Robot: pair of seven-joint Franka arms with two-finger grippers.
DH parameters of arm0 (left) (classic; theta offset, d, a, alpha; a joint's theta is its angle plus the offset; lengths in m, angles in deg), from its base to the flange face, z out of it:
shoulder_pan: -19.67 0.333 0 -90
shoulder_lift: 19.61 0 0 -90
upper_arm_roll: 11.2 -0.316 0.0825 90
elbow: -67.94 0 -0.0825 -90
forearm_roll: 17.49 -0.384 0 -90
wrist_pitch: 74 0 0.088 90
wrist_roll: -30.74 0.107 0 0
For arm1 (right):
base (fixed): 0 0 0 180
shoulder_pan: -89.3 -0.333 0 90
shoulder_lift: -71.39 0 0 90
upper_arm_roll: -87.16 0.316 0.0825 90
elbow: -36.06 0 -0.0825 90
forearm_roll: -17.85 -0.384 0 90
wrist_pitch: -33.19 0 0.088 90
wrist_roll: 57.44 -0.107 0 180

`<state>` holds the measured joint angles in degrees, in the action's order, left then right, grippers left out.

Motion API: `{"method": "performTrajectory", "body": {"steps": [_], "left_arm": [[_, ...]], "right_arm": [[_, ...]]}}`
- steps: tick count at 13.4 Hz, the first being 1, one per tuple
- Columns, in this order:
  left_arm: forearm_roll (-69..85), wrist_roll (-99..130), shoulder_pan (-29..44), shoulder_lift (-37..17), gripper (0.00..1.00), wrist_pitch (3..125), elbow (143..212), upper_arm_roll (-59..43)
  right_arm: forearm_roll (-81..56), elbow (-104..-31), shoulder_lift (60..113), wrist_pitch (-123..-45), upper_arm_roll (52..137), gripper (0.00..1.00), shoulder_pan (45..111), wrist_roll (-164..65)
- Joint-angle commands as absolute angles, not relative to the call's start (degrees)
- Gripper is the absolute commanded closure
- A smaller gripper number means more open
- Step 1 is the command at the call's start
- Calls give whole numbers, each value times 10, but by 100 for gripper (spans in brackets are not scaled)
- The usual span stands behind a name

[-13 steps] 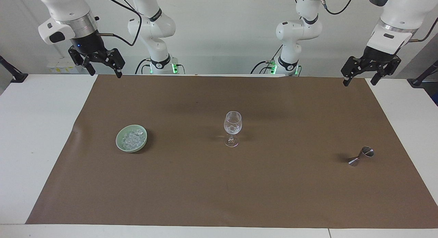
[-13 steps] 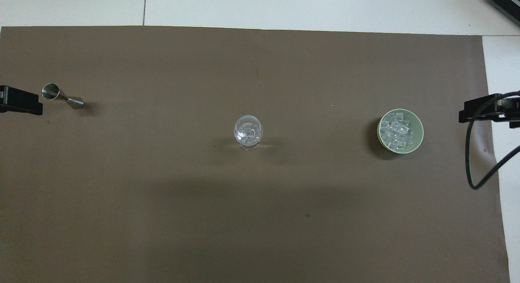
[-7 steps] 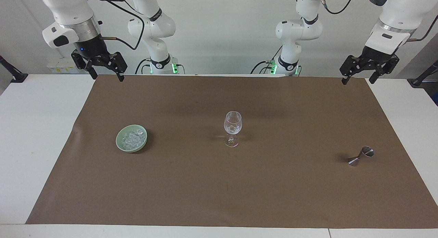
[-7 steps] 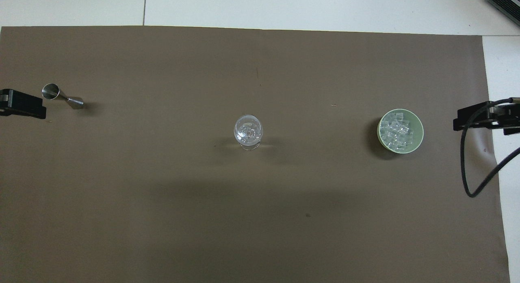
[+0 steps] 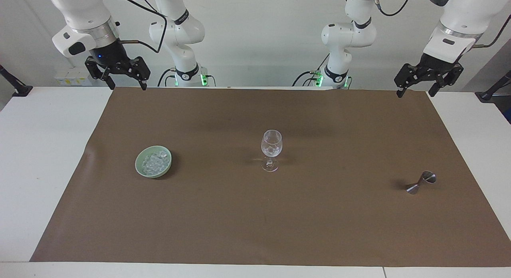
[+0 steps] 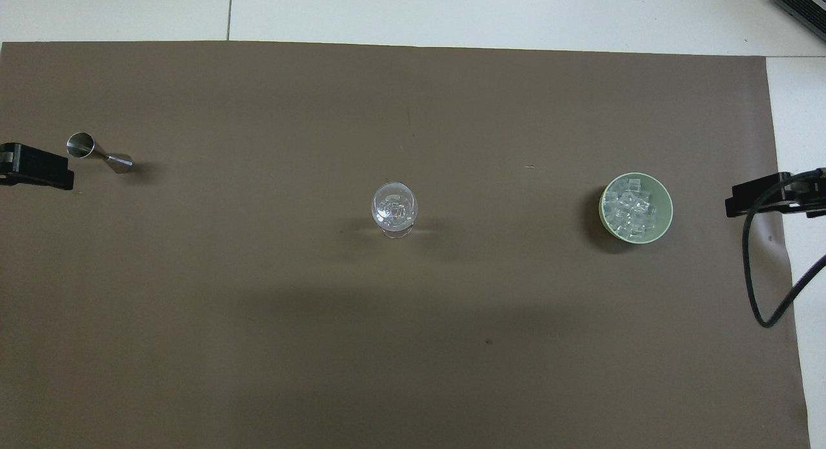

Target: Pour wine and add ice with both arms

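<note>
A clear wine glass (image 5: 271, 148) stands in the middle of the brown mat, with chunks of ice (image 6: 393, 209) in its bowl. More ice (image 5: 155, 162) fills a pale green bowl (image 6: 666, 202) toward the right arm's end. A small metal jigger (image 5: 421, 182) sits toward the left arm's end. No wine is in view. My right gripper (image 5: 127, 86) hangs open and empty over the mat's end by the bowl. My left gripper (image 5: 415, 93) hangs the same way at the other end, open and empty.
The brown mat (image 5: 255, 230) covers most of the white table (image 5: 40, 150). A black cable (image 6: 752, 288) loops down from the right arm over the table's end. Black clamps sit at both ends of the table.
Both grippers have drifted slightly toward the robots. The glass, bowl and jigger have not moved.
</note>
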<state>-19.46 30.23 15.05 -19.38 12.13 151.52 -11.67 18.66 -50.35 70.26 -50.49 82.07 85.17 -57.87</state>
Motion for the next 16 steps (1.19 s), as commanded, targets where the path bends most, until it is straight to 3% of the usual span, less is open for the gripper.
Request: {"method": "performTrajectory", "body": {"steps": [1,4,16], "left_arm": [[-198,311,138,-213,0,126,1543,-124],[-198,311,137,-230,0,148,1580,-124],[-196,311,137,-230,0,154,1580,-123]], "right_arm": [[195,-531,682,-509,823,0,856,-565],[197,-539,680,-520,823,0,856,-569],[194,-538,678,-520,822,0,857,-579]]}}
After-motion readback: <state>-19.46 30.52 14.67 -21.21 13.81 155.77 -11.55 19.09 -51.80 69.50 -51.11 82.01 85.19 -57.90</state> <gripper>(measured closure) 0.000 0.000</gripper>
